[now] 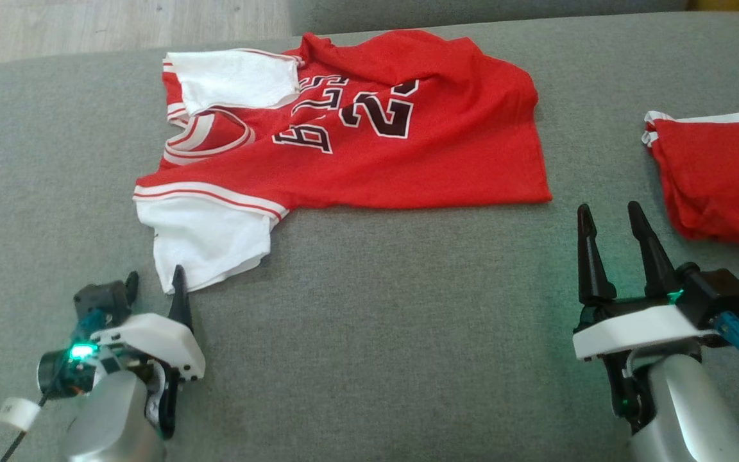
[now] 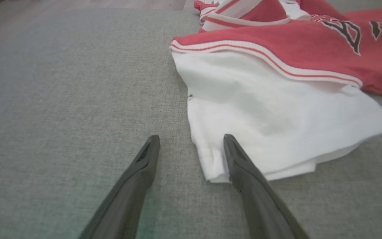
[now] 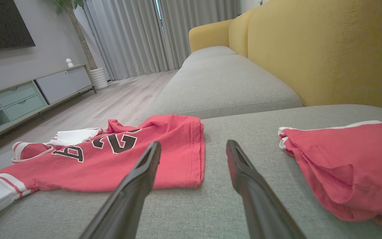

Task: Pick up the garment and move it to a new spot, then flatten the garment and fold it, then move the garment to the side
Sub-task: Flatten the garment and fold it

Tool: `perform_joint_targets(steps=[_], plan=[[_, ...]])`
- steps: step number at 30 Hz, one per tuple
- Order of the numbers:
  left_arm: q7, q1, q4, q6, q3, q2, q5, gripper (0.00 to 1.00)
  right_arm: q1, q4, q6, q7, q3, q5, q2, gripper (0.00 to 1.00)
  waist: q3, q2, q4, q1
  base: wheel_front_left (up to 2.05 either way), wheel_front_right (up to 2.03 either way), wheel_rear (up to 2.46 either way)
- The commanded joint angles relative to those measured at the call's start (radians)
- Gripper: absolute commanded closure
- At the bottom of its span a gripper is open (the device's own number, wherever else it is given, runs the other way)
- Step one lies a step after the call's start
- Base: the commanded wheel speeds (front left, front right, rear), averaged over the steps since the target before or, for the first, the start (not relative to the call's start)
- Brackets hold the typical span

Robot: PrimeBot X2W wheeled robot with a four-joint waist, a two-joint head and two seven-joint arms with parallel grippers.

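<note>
— The jersey (image 1: 369, 122) is spread at twelve o'clock on the cushion (image 1: 408, 321); pickup is judged the step in hand.
— Left gripper (image 1: 155, 274) and right gripper (image 1: 608, 208) are seen open, empty; the sleeve (image 1: 209, 237) at eleven o'clock must be pinched next.

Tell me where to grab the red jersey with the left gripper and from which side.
Probably the near white sleeve of the red jersey, at its hem corner, coming from the robot's side: it juts flat toward the open left gripper, layered edges exposed.
</note>
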Motion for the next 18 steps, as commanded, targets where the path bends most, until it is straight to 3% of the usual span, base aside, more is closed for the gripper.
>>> perform_joint_targets(steps=[1, 10, 11, 12, 18], plan=[[0.002, -0.043, -0.011, -0.004, 0.024, 0.034, -0.009, 0.00, -0.043, -0.028, 0.007, -0.011, 0.021, -0.002, -0.001, 0.00, 0.002, 0.0000, -0.003, -0.0001, 0.00, 0.00, 0.00], [0.081, -0.069, 0.052, -0.048, -0.012, 0.034, -0.017, 0.02, -0.052, -0.024, 0.007, -0.011, 0.019, 0.005, -0.001, 0.00, 0.008, 0.0000, -0.012, -0.0001, 0.00, 0.00, 0.00], [0.091, -0.068, 0.057, -0.055, -0.017, 0.032, -0.019, 0.64, -0.053, -0.024, 0.007, -0.011, 0.019, 0.006, -0.001, 0.00, 0.007, 0.0000, -0.013, -0.0001, 0.00, 0.00, 0.00], [0.098, -0.067, 0.060, -0.063, -0.020, 0.030, -0.022, 1.00, -0.053, -0.022, 0.007, -0.011, 0.019, 0.007, -0.001, 0.00, 0.005, 0.0000, -0.013, -0.0001, 0.00, 0.00, 0.00], [0.028, -0.066, 0.026, -0.066, -0.009, 0.026, -0.041, 1.00, -0.065, 0.007, 0.007, -0.011, 0.014, -0.004, -0.001, 0.00, -0.003, 0.0000, -0.008, -0.0001, 0.00, 0.00, 0.00]])
